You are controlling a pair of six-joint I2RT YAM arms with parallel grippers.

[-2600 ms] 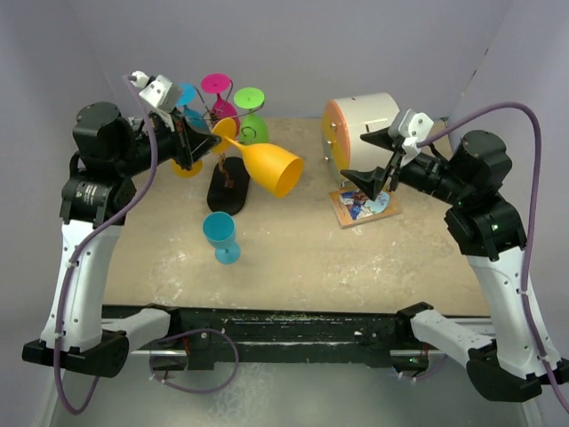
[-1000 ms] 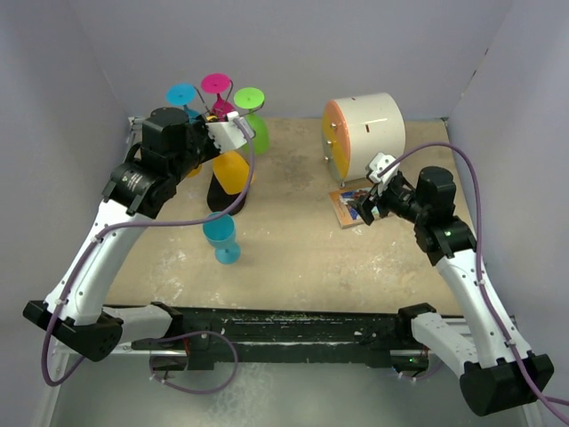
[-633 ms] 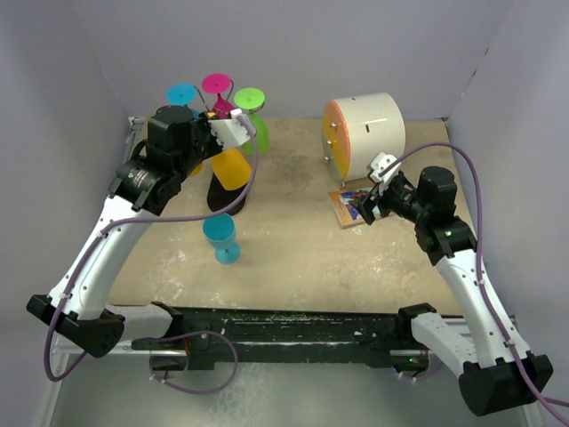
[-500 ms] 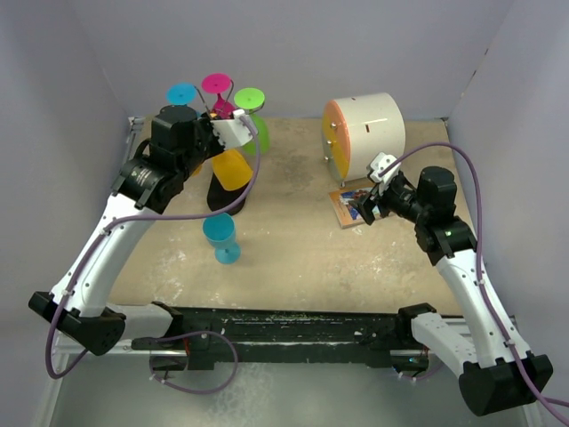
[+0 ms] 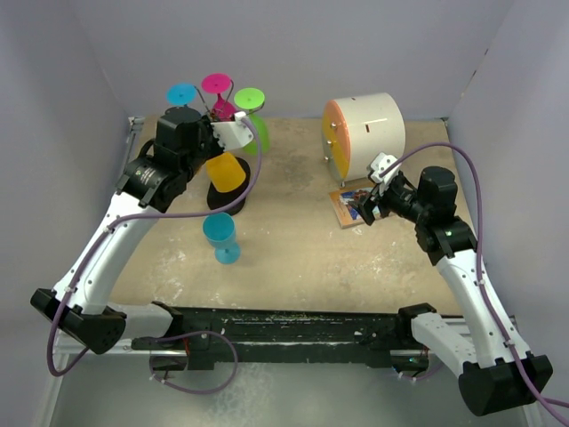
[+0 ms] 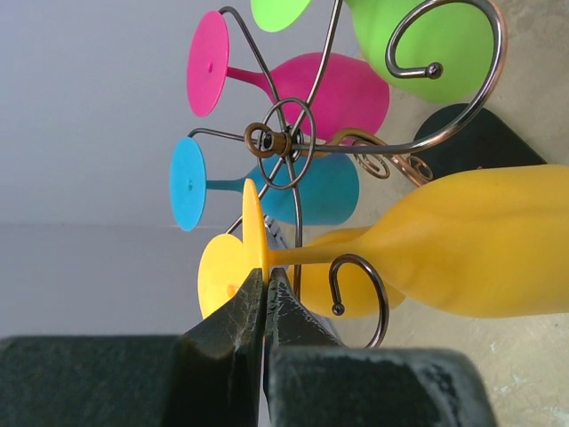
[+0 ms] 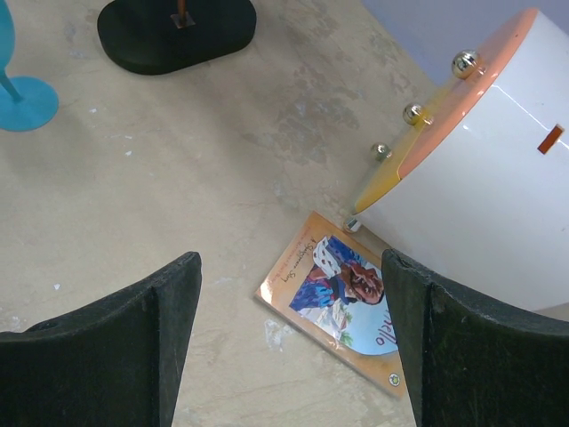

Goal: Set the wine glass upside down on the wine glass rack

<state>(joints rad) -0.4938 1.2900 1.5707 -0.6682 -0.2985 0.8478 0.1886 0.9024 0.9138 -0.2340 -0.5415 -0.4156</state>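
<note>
My left gripper [image 5: 222, 133] is shut on the edge of the foot of a yellow wine glass [image 5: 225, 171]. It holds the glass upside down, bowl down, right at the wine glass rack [image 5: 227, 197]. In the left wrist view the closed fingertips [image 6: 265, 285] pinch the foot. The glass [image 6: 480, 240] has its stem beside a curled wire arm [image 6: 356, 294] of the rack [image 6: 280, 142]. I cannot tell whether the stem sits in the curl. My right gripper [image 5: 366, 209] is open and empty, far from the rack.
Blue [image 5: 182, 94], pink [image 5: 214, 84] and green [image 5: 250, 96] glasses hang upside down on the rack, and a second yellow one [image 6: 222, 271] hangs behind. A teal glass [image 5: 220, 237] stands in front of the base. A white cylinder with orange face [image 5: 364, 133] stands behind a small book [image 7: 342, 289] that lies under the right gripper [image 7: 289, 262].
The left arm has turned the yellow glass from lying sideways to bowl-down and brought it in to the rack, shifting slightly right over the last second. The right arm dropped low earlier and now stays still.
</note>
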